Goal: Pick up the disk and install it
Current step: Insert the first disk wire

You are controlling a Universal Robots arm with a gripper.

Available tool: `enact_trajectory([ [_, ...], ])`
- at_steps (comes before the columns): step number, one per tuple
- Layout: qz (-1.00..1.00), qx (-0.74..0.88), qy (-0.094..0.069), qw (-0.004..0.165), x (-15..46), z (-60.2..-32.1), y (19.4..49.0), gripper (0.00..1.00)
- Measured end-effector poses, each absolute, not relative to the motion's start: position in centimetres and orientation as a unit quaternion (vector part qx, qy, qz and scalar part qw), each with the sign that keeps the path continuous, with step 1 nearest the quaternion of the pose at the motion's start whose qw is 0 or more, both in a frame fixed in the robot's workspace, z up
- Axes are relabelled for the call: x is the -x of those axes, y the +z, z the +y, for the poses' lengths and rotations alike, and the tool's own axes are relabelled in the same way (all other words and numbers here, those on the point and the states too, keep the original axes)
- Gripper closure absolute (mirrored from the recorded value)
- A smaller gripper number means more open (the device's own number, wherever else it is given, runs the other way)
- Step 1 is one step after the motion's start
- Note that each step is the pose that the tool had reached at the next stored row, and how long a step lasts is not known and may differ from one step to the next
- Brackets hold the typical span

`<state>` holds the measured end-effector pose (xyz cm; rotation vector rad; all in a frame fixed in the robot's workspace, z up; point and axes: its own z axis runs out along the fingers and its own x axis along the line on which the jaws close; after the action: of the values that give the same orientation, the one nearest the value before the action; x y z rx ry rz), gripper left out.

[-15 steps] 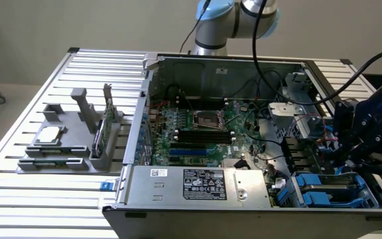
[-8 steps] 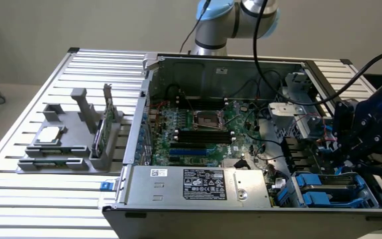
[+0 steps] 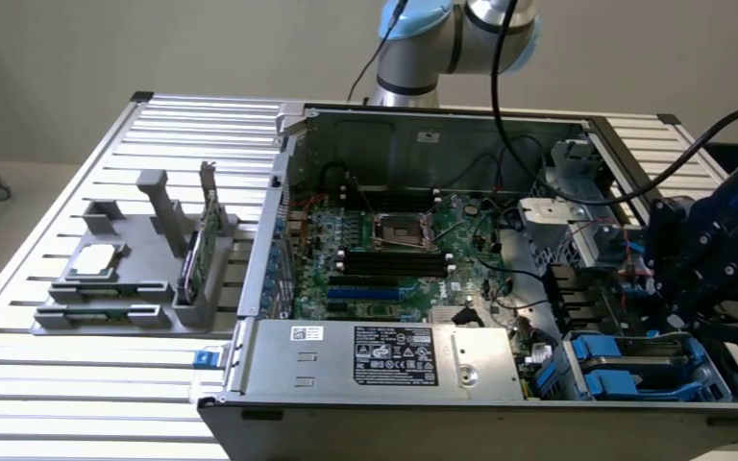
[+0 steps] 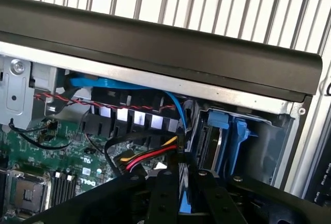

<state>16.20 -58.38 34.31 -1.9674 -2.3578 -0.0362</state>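
1. Locate the gripper over the corner of the open computer case at the exterior view's right. You cannot tell from these views whether the jaws are clamped or free. A thin blue strip shows between them, and what it belongs to is unclear.

2. Locate the disk. It sits in the drive bay just beyond the gripper, with grey metal between blue rails. A bundle of red, yellow and black wires and a blue cable hang close beside the bay.

3. Expect the disk to be rigid and dense for its size. Its metal faces are likely smooth and may slip under light pressure. Treat it as sensitive to knocks: do not drop it or force it.

4. Take hold across the two long edges, near the middle, so the load balances. The plastic rails will probably flex, so press on them only lightly. Keep off the labelled face.

5. Note the main board lying further in, and the grey stand on the slatted table, well apart at the exterior view's left.
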Motion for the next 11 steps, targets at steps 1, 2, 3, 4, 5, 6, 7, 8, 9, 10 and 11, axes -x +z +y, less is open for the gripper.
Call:
enact_trajectory([
  [1, -0.766, 0.642, -0.008, 0.032, -16.20, -58.38, 34.32, 0.83],
  [2, -0.764, 0.644, -0.005, 0.029, -16.20, -58.38, 34.31, 0.83],
  [3, -0.763, 0.646, -0.001, 0.026, -16.20, -58.38, 34.31, 0.83],
  [4, -0.761, 0.648, 0.002, 0.023, -16.20, -58.39, 34.32, 0.83],
  [5, -0.759, 0.650, 0.005, 0.021, -16.20, -58.39, 34.32, 0.83],
  [6, -0.758, 0.652, 0.008, 0.019, -16.20, -58.39, 34.32, 0.83],
  [7, -0.756, 0.654, 0.011, 0.017, -16.20, -58.40, 34.31, 0.83],
  [8, -0.754, 0.656, 0.013, 0.016, -16.20, -58.40, 34.31, 0.83],
  [9, -0.752, 0.659, 0.015, 0.016, -16.21, -58.41, 34.30, 0.83],
  [10, -0.750, 0.661, 0.017, 0.016, -16.20, -58.41, 34.31, 0.83],
  [11, -0.748, 0.663, 0.019, 0.017, -16.20, -58.41, 34.32, 0.83],
])
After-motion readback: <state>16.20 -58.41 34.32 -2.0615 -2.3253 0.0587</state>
